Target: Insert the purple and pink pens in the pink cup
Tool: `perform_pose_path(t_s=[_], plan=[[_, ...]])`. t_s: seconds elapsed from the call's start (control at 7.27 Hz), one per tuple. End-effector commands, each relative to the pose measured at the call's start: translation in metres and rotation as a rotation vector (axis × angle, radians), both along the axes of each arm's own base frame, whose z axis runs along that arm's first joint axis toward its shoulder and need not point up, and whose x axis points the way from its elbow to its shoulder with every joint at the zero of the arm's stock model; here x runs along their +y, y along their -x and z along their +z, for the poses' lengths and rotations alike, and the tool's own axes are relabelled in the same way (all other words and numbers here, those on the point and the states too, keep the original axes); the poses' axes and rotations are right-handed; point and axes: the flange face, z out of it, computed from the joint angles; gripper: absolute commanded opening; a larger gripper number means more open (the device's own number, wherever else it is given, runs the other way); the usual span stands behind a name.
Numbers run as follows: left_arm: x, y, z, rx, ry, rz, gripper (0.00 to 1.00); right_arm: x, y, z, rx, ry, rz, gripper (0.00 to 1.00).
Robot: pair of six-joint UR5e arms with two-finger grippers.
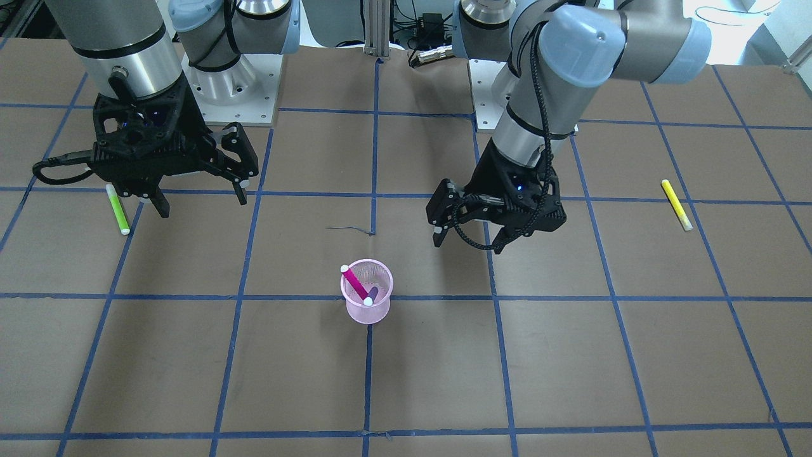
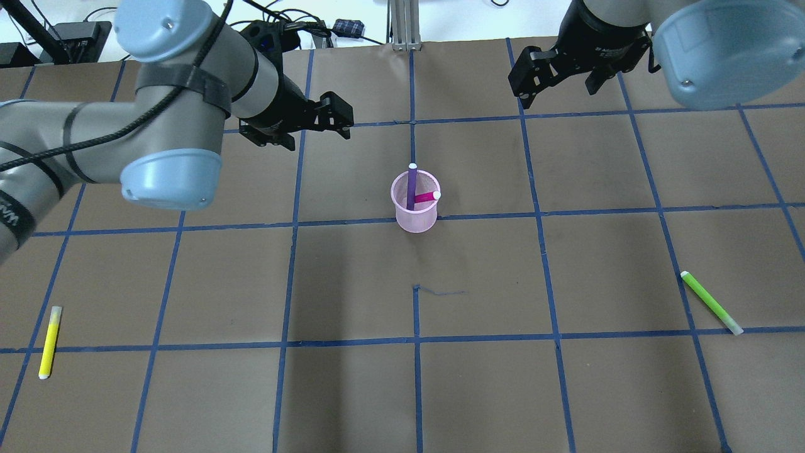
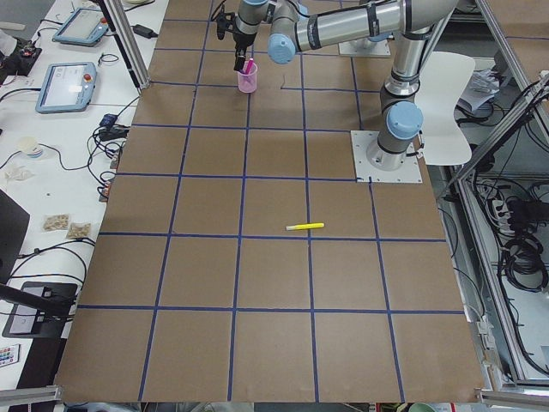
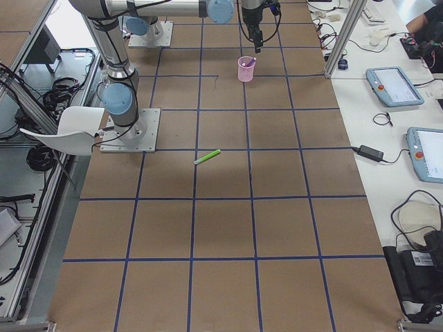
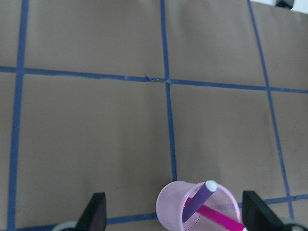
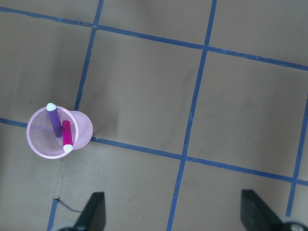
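Under pink cup (image 2: pixel 416 217), gridded brown table (image 2: pixel 352 390)

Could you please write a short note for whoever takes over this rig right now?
Left gripper: open, empty, above the table near the cup.
Right gripper: open, empty, off to the robot's right side.
Pink cup: upright mid-table, with the purple pen and pink pen both standing inside, leaning on the rim.
Done: both pens are in the cup.
Left: nothing on the job itself, as far as the views show; probably just park the arms.
The yellow pen and green pen lie on the table and are not part of the job.
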Motion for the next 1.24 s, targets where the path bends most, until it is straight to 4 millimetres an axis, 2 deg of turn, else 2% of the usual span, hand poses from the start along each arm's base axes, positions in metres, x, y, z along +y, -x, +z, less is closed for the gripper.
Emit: perform_pose_path(t_s=[0.0, 0.14, 0.28, 0.55, 0.83, 1.1], plan=[[0.027, -0.046, 0.066, -0.088, -0.147, -0.075, 1.00, 0.001, 0.000, 0.003, 0.000, 0.006, 0.002, 1.00], [0.043, -0.061, 0.093, -0.139, -0.200, -0.107, 1.00, 0.001, 0.000, 0.002, -0.002, 0.003, 0.002, 1.00], [0.039, -0.074, 0.106, -0.138, -0.189, -0.088, 1.00, 0.002, 0.000, 0.004, -0.002, 0.008, 0.002, 1.00], [0.041, -0.085, 0.107, -0.190, -0.209, -0.075, 1.00, 0.001, 0.001, 0.004, -0.004, 0.008, -0.002, 1.00], [0.034, -0.083, 0.096, -0.217, -0.225, -0.064, 1.00, 0.001, 0.001, 0.003, -0.005, 0.006, -0.002, 1.00], [0.042, -0.078, 0.120, -0.170, -0.172, -0.063, 1.00, 0.001, 0.001, 0.004, -0.001, 0.006, -0.006, 1.00]])
